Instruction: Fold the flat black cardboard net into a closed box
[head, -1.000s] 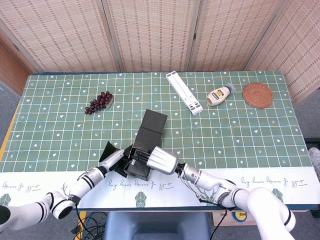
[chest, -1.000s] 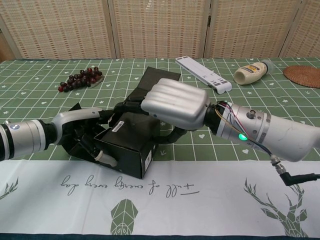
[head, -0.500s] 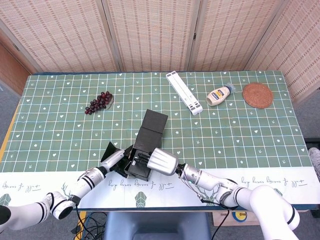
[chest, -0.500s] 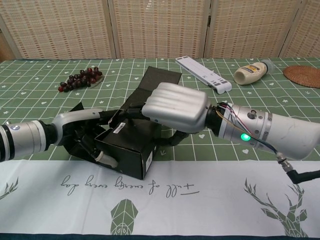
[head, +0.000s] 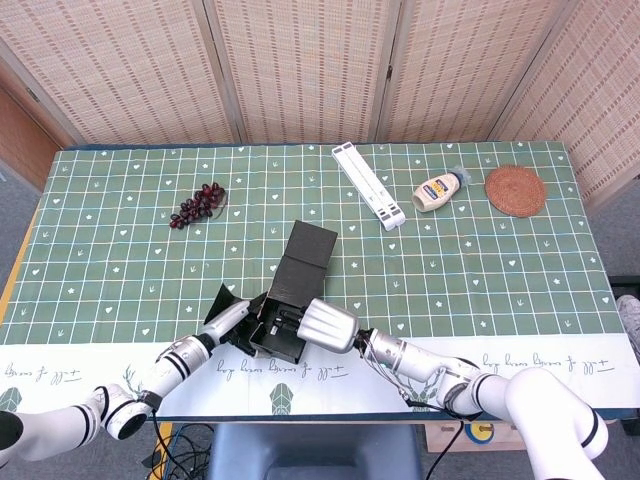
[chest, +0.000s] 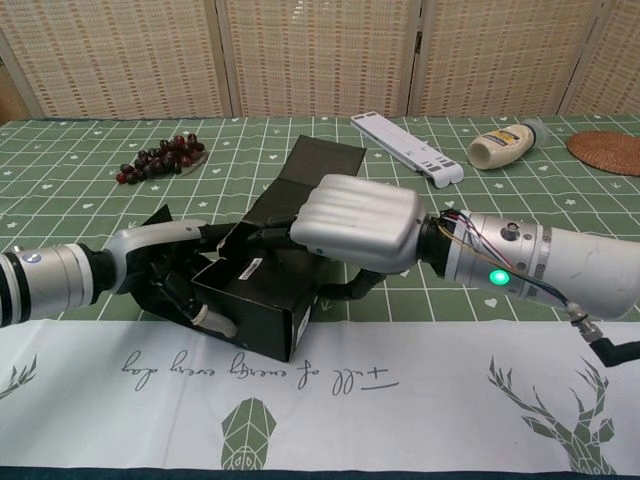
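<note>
While your left hand (chest: 185, 262) grips the box (chest: 262, 295) wall, your right hand (chest: 355, 226) pinches its flap; tuck squarely.

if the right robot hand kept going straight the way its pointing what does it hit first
The right robot hand points toward the robot's left, and its fingers already lie over the half-folded black cardboard box. Going on, it would likely press into that box, then the left robot hand beyond it; depth is unclear.
</note>
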